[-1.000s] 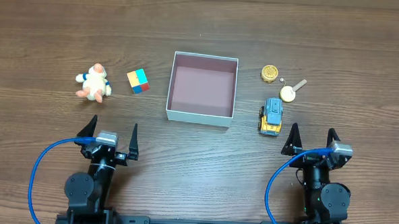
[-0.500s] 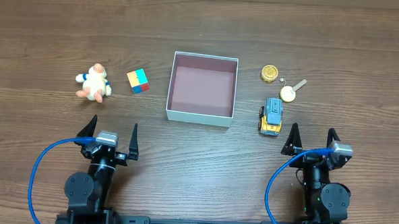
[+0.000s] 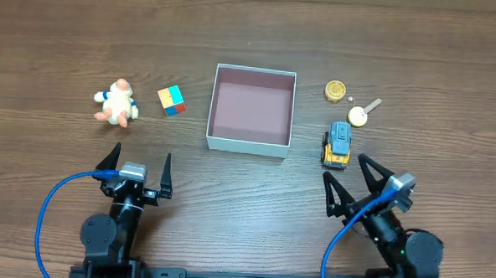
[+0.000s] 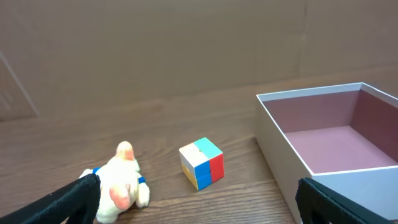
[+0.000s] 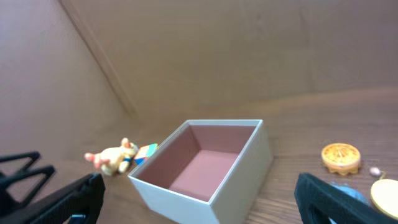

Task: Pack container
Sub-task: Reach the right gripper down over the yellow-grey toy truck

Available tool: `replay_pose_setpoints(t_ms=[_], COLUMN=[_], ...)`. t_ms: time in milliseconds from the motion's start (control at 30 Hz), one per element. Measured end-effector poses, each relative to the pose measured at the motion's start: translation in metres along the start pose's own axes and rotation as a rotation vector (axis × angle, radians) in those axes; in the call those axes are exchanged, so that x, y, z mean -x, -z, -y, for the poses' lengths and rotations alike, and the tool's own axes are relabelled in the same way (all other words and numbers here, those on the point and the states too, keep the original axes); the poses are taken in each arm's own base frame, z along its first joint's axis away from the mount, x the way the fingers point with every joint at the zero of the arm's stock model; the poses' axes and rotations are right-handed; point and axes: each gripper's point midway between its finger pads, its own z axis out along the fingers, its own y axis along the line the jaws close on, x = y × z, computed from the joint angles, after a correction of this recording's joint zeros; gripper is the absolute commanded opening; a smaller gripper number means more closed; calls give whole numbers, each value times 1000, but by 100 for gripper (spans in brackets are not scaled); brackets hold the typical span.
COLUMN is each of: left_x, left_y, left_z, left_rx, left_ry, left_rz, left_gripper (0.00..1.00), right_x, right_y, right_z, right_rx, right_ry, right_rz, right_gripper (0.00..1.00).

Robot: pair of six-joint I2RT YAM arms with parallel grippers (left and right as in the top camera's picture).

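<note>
The container [image 3: 210, 112], a square white box with a dusty pink inside, sits empty at the table's middle; it also shows in the left wrist view [image 4: 273, 134] and the right wrist view [image 5: 242, 171]. A cream plush toy [image 3: 115, 104] and a coloured cube [image 3: 172, 100] lie to its left. A gold disc [image 3: 336, 92], a round white piece with a stick [image 3: 360, 114] and a yellow and blue toy truck [image 3: 337, 145] lie to its right. My left gripper [image 3: 137, 161] is open and empty at the front left. My right gripper [image 3: 348, 181] is open and empty, turned toward the container.
Blue cables [image 3: 48, 214] loop beside both arm bases at the front edge. The wooden table [image 3: 261, 31] stretches bare behind the container.
My right gripper has swung left and turned toward the container. The left arm and all objects have not moved.
</note>
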Motion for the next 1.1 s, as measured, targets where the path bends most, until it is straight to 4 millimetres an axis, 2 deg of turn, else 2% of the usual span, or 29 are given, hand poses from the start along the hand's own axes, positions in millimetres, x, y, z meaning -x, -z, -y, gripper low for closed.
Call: replay_pose_setpoints(t_ms=[33,133,200,233,467,633,700,833,1000,1100], left_x=[0,0,0,0,0,0,0,0,0,0], left_y=[0,0,0,0,0,0,0,0,0,0], left_z=[0,0,0,0,0,-1,-1,-1,-1,-1], left_rx=[0,0,0,0,1,3,3,3,3,3], left_ry=[0,0,0,0,0,0,0,0,0,0], left_rz=[1,0,0,0,0,2,2,2,2,2], left_gripper=[100,100,100,100,100,100,100,100,100,100], right_x=[8,57,75,76,67,52,43,41,29,22], right_y=[2,3,-7,-15,-67,-92,-88,-82,-64,-63], right_z=[-3,-13,-9,-4,46,77,83,85,83,86], right_rx=[-14,-76,-126,-154,-384,-484,-508,-523,-515,-516], right_ry=[0,43,32,15,-86,-113,-111,-89,-47,-45], right_rz=[-20,-50,-114,-168,-648,-834,-876,-907,-1009,-1045], right_gripper=[100,100,100,100,100,100,100,100,100,100])
